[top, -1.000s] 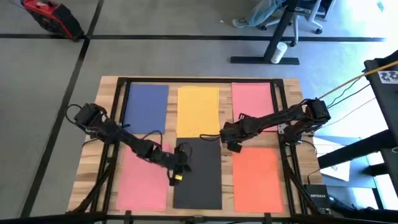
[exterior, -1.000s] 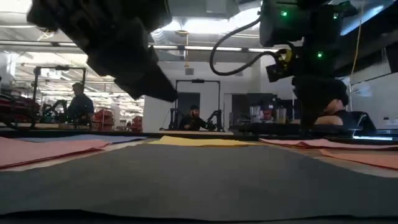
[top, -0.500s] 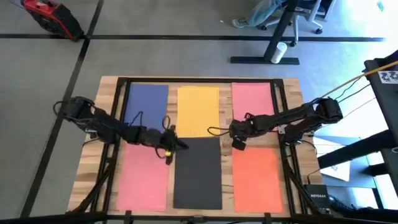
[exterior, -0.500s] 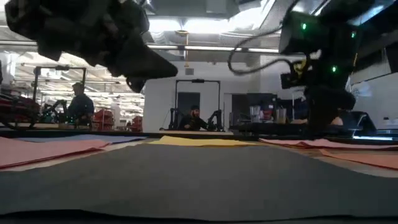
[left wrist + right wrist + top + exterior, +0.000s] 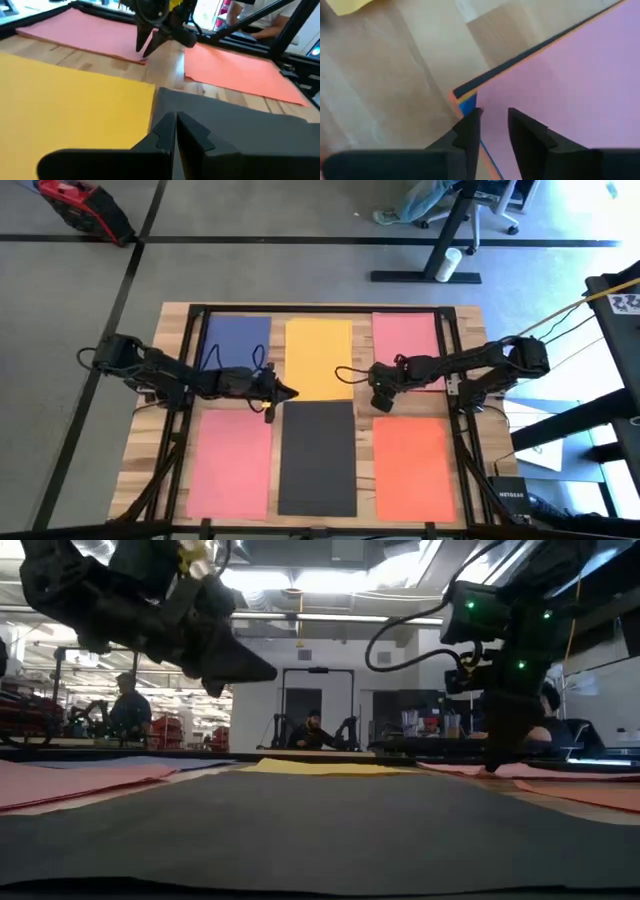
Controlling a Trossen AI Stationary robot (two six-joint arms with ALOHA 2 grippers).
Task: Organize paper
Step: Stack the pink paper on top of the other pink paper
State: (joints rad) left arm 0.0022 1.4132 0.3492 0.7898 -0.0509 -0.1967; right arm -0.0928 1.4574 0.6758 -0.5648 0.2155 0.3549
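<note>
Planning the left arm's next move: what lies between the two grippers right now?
In the high view, only the near edge of the yellow sheet and the far edge of the black sheet lie between the left gripper and right gripper.

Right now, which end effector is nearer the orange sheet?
The right. The right end effector sits just beyond the orange sheet, at the far pink sheet's near corner. The left end effector is across the black sheet.
</note>
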